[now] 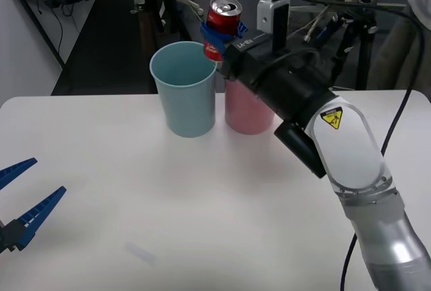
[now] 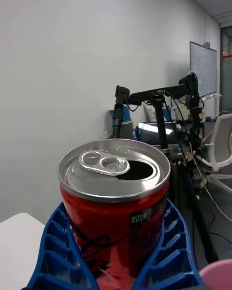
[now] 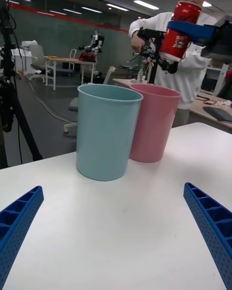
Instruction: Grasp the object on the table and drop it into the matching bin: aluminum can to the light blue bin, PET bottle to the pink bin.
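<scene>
- Right now I have the right claw [image 1: 219, 34] clamped on the aluminum can [image 1: 221, 25], one blue ribbed finger on each side of its red body.
- The can is upright in the air, silver top and pull tab up, the mouth already open in the right wrist view [image 2: 114, 208].
- From the front view, I see the can above and behind the bins, about over the gap between the light blue bin [image 1: 184, 89] and the pink bin [image 1: 246, 112], near the blue bin's far rim.
- From the left wrist view the can [image 3: 180, 31] looks higher than both rims and more above the pink bin [image 3: 151, 123] than the light blue bin [image 3: 105, 130]; I cannot tell exactly which one it is over.
- The two bins stand upright on the white counter [image 1: 135, 197], side by side and touching or nearly so, blue on my left.
- My left claw [image 1: 19, 197] sits low at the near left edge of the counter, fingers spread apart and holding nothing, well apart from the bins.
</scene>
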`<state>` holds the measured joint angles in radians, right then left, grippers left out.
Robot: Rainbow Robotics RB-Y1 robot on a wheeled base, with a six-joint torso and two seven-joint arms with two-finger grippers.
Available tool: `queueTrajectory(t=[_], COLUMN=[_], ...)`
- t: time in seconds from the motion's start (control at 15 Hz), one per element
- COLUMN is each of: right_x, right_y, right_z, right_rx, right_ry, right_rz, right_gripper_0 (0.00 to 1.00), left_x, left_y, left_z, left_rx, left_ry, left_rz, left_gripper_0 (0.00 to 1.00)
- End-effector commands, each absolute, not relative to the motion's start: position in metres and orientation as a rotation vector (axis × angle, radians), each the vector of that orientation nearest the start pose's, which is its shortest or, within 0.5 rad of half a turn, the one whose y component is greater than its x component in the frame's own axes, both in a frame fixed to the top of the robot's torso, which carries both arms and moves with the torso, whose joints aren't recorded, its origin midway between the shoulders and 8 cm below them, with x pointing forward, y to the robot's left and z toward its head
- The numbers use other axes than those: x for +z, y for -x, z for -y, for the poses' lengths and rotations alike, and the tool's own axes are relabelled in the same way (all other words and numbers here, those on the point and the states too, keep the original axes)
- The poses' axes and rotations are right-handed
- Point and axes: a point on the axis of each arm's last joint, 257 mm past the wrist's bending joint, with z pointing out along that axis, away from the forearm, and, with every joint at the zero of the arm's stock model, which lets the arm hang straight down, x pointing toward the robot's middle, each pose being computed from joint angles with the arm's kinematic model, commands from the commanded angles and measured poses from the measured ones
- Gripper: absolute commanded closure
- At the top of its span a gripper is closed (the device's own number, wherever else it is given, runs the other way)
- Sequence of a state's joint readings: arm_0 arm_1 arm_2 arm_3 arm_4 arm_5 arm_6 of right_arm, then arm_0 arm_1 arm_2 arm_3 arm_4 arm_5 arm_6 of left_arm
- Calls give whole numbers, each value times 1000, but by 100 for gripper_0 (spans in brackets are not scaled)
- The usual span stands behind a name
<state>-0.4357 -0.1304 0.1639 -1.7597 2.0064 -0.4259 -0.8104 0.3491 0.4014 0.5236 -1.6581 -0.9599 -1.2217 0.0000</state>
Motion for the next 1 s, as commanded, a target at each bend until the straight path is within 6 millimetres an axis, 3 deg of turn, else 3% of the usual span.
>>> queueTrajectory(t=[0.07, 0.47, 0.73, 1.0], right_x=[24, 10, -8, -15], right_y=[-577, -627, -642, -646], right_z=[-25, -63, -79, -80], right_rx=[590, 551, 527, 509], right_ry=[460, 452, 461, 463], right_rz=[-1248, -1308, -1358, -1368], right_gripper_0=[100, 100, 100, 100], left_x=[-169, -169, -169, -169], left_y=[-342, -342, -342, -342], left_z=[-330, -330, -330, -330], left_rx=[-567, -567, -567, -567], left_ry=[-465, -465, -465, -465], left_rz=[-1441, -1441, -1441, -1441], left_gripper_0=[0, 0, 0, 0])
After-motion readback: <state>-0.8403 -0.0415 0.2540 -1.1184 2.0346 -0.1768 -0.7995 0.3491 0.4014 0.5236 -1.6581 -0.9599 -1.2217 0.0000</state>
